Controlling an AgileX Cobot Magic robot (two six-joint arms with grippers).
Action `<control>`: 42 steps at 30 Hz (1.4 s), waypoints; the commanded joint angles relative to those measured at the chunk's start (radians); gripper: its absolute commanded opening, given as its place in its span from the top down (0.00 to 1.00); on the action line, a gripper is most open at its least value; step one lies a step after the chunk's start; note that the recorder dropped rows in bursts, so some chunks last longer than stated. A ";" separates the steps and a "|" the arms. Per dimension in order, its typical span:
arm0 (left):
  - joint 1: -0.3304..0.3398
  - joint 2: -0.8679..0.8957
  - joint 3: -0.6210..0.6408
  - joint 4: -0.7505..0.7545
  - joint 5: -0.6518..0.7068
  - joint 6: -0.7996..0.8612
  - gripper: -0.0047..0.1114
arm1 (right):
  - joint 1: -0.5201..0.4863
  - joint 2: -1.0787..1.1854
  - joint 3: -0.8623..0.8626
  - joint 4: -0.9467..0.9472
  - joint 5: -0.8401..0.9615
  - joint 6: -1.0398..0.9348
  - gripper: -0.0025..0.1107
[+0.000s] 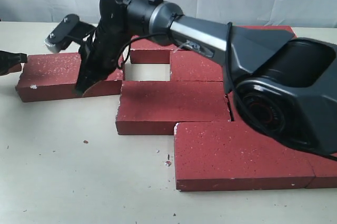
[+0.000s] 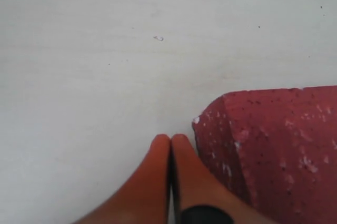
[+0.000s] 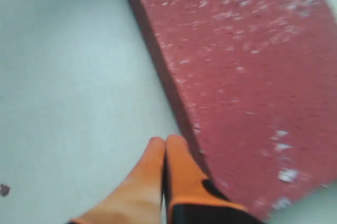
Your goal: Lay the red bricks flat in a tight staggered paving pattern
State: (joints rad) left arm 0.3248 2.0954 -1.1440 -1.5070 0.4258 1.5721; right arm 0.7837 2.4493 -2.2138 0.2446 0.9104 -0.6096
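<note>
Several dark-red bricks lie flat on the table. One brick (image 1: 52,74) sits apart at the left; the others form a staggered group, with a middle brick (image 1: 168,105), a front brick (image 1: 237,155) and back bricks (image 1: 197,66). My right gripper (image 1: 83,88) reaches across to the left brick's near long side; it is shut and empty (image 3: 165,142), fingertips beside the brick's edge (image 3: 242,77). My left gripper (image 1: 18,58) is at that brick's left end, also shut and empty (image 2: 171,140), right next to the brick's corner (image 2: 274,150).
A rectangular gap of bare table (image 1: 146,71) shows between the left brick, the back bricks and the middle brick. The right arm's big black body (image 1: 284,87) covers part of the group at the right. Small crumbs (image 1: 167,162) dot the pale tabletop (image 1: 63,171).
</note>
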 commanded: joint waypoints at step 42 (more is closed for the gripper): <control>-0.058 0.083 -0.044 -0.144 0.093 0.114 0.96 | -0.177 0.058 -0.007 0.052 -0.034 0.192 0.99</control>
State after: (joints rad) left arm 0.2767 2.1789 -1.1850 -1.6427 0.4840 1.6790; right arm 0.6036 2.5293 -2.2224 0.2733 0.8652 -0.4042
